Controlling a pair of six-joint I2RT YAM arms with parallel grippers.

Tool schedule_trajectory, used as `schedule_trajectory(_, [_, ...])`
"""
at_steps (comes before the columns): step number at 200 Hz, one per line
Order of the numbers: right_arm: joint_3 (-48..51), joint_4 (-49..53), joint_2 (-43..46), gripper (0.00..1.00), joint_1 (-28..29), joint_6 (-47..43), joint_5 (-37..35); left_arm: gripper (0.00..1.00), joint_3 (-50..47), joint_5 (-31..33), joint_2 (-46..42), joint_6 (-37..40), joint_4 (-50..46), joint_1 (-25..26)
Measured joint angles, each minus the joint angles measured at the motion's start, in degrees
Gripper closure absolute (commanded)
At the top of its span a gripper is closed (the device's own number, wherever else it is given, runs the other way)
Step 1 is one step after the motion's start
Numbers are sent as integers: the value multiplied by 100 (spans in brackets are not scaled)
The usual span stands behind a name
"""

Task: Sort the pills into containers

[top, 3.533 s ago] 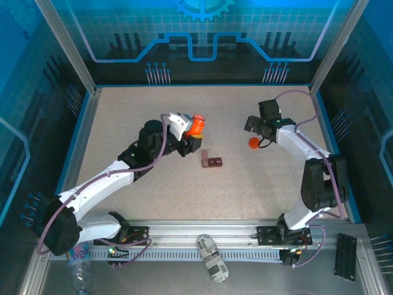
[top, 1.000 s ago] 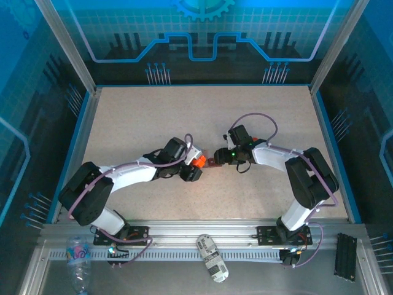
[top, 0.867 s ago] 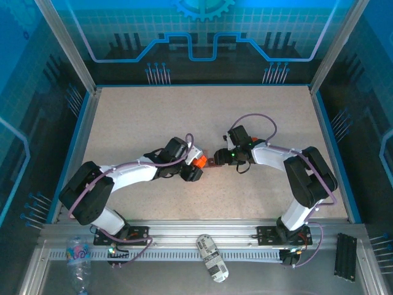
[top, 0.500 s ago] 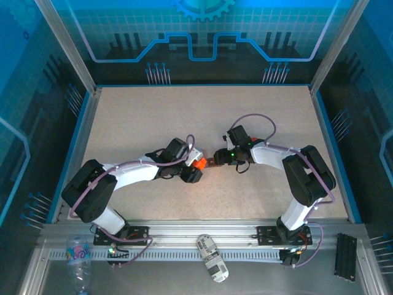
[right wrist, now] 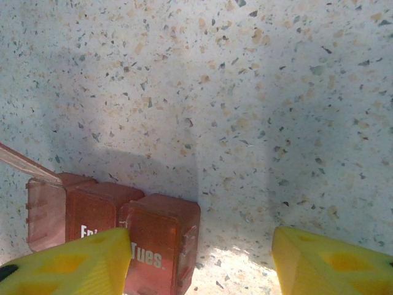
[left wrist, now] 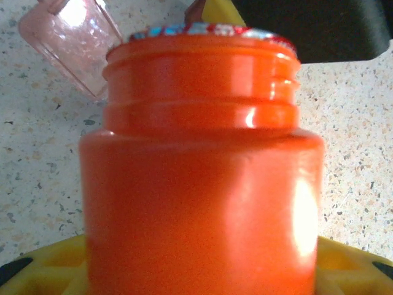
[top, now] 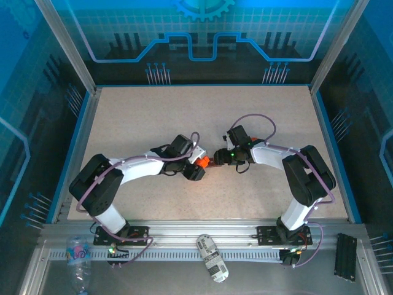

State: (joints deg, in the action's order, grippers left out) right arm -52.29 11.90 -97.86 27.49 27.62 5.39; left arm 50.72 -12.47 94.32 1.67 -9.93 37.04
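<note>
– Pill box [right wrist: 132, 236]: where is it?
– On the tabletop [right wrist: 245, 92], just beside the mouth of the orange bottle [left wrist: 202, 184], with one pinkish lid [left wrist: 70, 46] flipped open.
– And the fingers?
– Left gripper [top: 196, 169] pinches that bottle, tipped toward the box; coloured bits [left wrist: 202, 29] at its mouth may be pills. Right gripper [right wrist: 199, 252] has its yellow fingers [right wrist: 325, 264] spread, on the box's side away from the bottle.
</note>
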Motion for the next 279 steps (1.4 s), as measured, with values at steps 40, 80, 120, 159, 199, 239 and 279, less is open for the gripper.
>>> schedule_trajectory(40, [-22, 7, -9, 37, 26, 39, -42, 100, 247, 4, 192, 146, -369, 0])
schedule_trajectory(80, [-22, 4, -11, 37, 33, 61, -46, 100, 525, 26, 326, 210, -789, 0])
schedule_trajectory(120, [-24, 4, -15, 37, 37, 85, -46, 100, 702, 28, 468, 302, -1134, 0])
schedule_trajectory(159, [-33, 2, -24, 37, 63, 85, -68, 100, 750, 76, 562, 321, -1399, 0])
schedule_trajectory(199, [-59, 4, -42, 37, 63, 87, -68, 100, 942, 116, 619, 326, -1602, 0])
schedule_trajectory(239, [-59, 4, -42, 37, 63, 90, -68, 100, 1150, 184, 664, 339, -1792, 0])
schedule_trajectory(279, [-59, 4, -42, 38, 66, 90, -68, 100, 1405, 315, 754, 343, -2079, 0])
